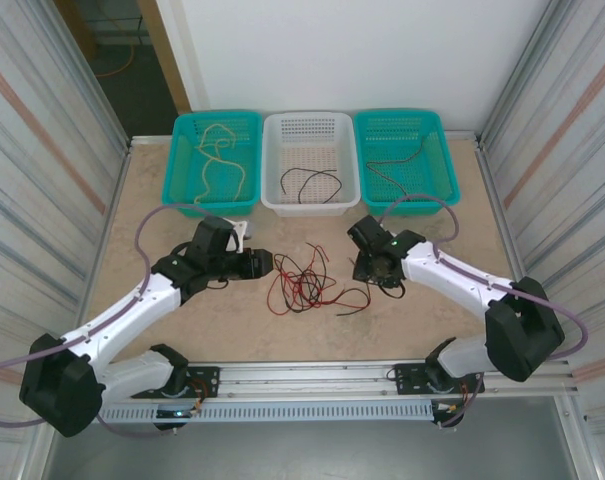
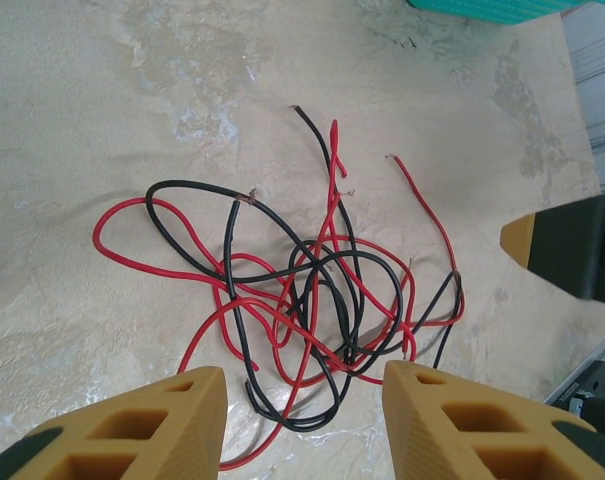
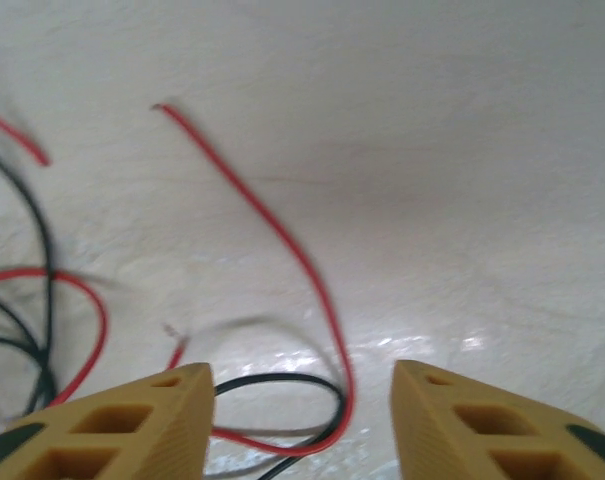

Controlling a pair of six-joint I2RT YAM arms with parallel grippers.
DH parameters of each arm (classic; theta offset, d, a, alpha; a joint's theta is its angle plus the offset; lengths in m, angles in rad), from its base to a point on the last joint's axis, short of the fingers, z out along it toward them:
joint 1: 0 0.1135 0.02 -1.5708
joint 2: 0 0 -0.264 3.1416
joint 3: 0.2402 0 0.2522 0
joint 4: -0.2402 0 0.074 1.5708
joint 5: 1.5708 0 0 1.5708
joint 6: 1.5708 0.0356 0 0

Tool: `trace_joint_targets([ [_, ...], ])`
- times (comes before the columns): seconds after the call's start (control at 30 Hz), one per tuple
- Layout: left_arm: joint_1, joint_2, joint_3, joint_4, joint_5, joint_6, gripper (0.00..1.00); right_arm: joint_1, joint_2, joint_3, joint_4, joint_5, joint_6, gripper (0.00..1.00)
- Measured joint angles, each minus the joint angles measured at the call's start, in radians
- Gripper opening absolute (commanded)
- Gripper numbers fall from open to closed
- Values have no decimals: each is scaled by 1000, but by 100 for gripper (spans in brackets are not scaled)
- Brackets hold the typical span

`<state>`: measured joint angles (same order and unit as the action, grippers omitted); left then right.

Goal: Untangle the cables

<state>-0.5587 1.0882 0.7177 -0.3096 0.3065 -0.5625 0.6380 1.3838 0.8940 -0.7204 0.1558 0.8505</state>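
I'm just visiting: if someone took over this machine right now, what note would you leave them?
Left gripper: open, empty, pointing at the tangle.
Right gripper: open, empty, low over a red-and-black loop at its edge.
Done: tan cable in left teal basket, black cable in white basket, dark cable in right teal basket.
Left: separate the red and black tangle on the table.
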Motion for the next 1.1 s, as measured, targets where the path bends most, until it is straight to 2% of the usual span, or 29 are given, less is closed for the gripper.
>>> trace_joint_targets([
  [0.1, -5, -3, 4, -1, 12, 1, 47, -27, 29, 6, 2, -2, -16, 46],
  [0.33, -11, -16, 8, 1, 29, 9, 47, 19, 46, 9, 16, -46, -60, 44],
  [0.6, -11, 6, 10, 13, 35, 14, 46, 210, 178, 151, 74, -113, -101, 46],
  [0.93, -11, 8, 11, 21, 42, 20, 47, 213, 233, 123, 95, -74, 115, 48],
  [1.1, -11, 9, 11, 23, 42, 28, 47, 213, 236, 111, 129, -82, 174, 44],
])
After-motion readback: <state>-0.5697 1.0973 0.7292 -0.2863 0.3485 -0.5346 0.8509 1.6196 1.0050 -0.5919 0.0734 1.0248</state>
